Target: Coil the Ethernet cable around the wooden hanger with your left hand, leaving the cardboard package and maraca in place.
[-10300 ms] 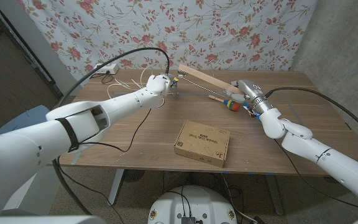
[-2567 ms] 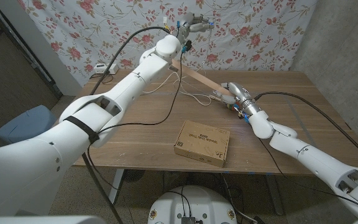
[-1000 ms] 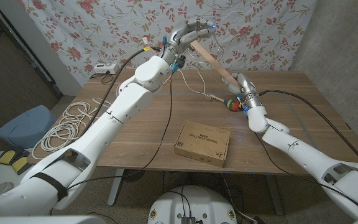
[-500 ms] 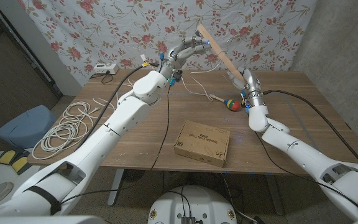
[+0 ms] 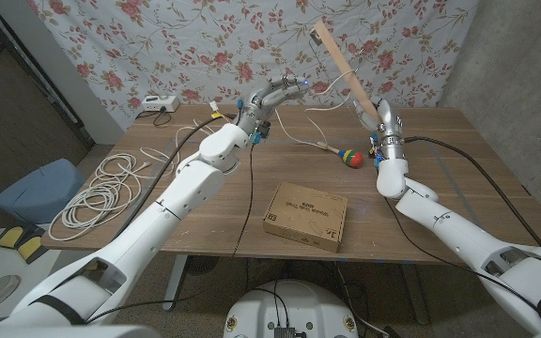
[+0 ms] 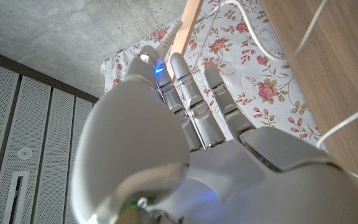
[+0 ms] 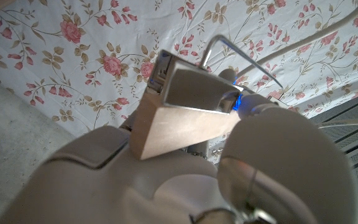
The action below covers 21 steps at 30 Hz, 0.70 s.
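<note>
The white Ethernet cable (image 5: 301, 139) runs in a thin line from near the left hand (image 5: 272, 97), over the far part of the wooden table (image 5: 458, 188), toward the base of the wooden hanger (image 5: 344, 66). More of this cable, I think, lies in loose coils (image 5: 92, 192) on the table at the robot's left. The hanger is held up by the right hand (image 5: 383, 122) and stands steeply, its far end high before the floral curtain (image 5: 158, 38). In the right wrist view the fingers (image 7: 272, 155) of that hand are closed around the cut end of the wood (image 7: 185, 118), and the metal hook (image 7: 241, 56) stands out beyond them.

The left hand is lifted above the far edge of the table. Its fingers (image 6: 188, 93) are stretched out and near together. Whether the cable is pinched under them, I cannot tell from these pictures.

The step in hand seems to be leading one more turn around the bar. To do it well, the left hand should keep light tension on the cable and lay each turn beside the last. The right hand should keep the hanger steady. The slack must pass above the maraca (image 5: 346, 156) and the cardboard package (image 5: 306, 215), so that neither one is dragged.
</note>
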Each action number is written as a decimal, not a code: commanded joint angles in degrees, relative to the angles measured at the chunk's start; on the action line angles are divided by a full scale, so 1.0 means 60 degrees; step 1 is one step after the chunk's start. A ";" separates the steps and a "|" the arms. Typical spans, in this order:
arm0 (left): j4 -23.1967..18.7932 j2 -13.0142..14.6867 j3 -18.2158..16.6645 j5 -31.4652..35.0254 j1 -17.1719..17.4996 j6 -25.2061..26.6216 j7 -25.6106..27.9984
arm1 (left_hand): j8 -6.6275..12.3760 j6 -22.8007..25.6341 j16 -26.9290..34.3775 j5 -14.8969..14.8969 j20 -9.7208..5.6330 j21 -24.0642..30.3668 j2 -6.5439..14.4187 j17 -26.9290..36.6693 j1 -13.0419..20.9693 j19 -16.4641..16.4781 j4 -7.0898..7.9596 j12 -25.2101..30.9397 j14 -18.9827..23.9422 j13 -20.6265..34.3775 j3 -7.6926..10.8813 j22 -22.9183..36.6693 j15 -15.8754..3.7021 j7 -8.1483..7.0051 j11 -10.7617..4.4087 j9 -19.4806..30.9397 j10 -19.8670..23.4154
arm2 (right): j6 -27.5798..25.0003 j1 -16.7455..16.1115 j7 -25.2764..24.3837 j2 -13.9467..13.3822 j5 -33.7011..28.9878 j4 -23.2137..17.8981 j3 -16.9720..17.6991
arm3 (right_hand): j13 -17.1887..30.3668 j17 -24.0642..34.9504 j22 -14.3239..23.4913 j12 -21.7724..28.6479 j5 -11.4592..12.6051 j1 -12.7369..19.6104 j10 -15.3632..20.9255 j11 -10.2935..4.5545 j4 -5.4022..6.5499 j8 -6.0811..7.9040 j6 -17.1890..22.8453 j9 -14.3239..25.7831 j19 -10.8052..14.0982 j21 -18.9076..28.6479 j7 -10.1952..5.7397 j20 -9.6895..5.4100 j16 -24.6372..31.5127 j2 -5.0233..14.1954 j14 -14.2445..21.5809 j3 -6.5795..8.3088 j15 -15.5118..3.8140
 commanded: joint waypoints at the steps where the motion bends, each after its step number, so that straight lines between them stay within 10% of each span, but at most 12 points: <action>1: 0.0002 0.0111 -0.0426 -0.0261 0.0728 -0.0272 0.0576 | 0.0054 0.0116 -0.0024 0.0077 0.0032 0.0068 0.0176 0.0060 0.0068 -0.0059 0.0032 0.0018 0.0098 0.2538 -0.0024 0.0010 -0.0839 0.0118 -0.0574 -0.0012 0.0653 | 0.0686 -0.0040 -0.0581 0.0165 0.0294 0.0489 0.0228 | 0.0307 0.0029 -0.0015 0.1495 0.0053 -0.1981 -0.0081 -0.0130 0.0016 0.0070 0.0030 -0.0033 -0.0020 0.0070 0.0039 -0.0033 0.0025 0.2044 -0.0049 0.0086 -0.0839; 21: -0.0213 0.0325 -0.1204 -0.0425 0.1708 -0.0504 0.1733 | 0.0045 0.0118 -0.0089 0.0114 0.0043 0.0177 0.0200 0.0135 0.0150 -0.0100 0.0041 -0.0003 0.0151 0.2692 -0.0084 -0.0013 -0.0848 0.0122 -0.0508 -0.0021 0.0691 | 0.1359 -0.0177 -0.1341 0.0134 0.0168 0.0846 0.0535 | 0.0304 0.0029 -0.0021 0.1494 0.0058 -0.2009 -0.0185 -0.0108 0.0034 0.0162 -0.0089 -0.0046 -0.0120 0.0021 0.0030 -0.0077 0.0018 0.2027 -0.0165 0.0072 -0.0836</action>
